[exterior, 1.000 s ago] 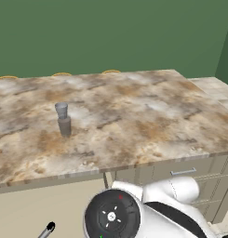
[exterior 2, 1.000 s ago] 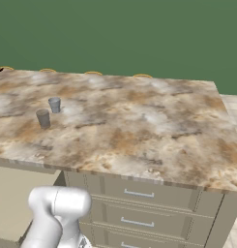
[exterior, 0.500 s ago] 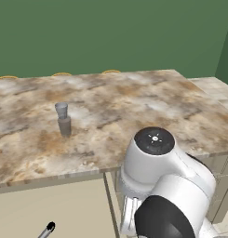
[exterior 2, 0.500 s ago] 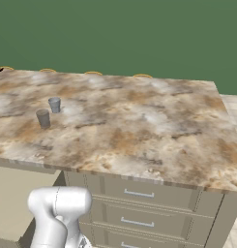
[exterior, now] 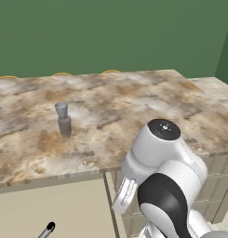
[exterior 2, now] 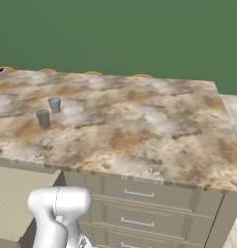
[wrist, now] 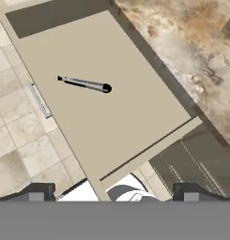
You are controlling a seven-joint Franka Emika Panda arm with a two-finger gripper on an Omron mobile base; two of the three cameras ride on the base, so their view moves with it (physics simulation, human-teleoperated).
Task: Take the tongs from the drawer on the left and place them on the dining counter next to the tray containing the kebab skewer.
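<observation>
Pincer hangs open over the pulled-out drawer, tongs lying straight ahead, nearly parallel to its fingertip line.

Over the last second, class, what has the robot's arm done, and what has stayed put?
The arm has swung up into the left base view, in front of the dining counter. The tongs lie untouched in the open drawer, and the two grey cups have stayed where they were.
</observation>
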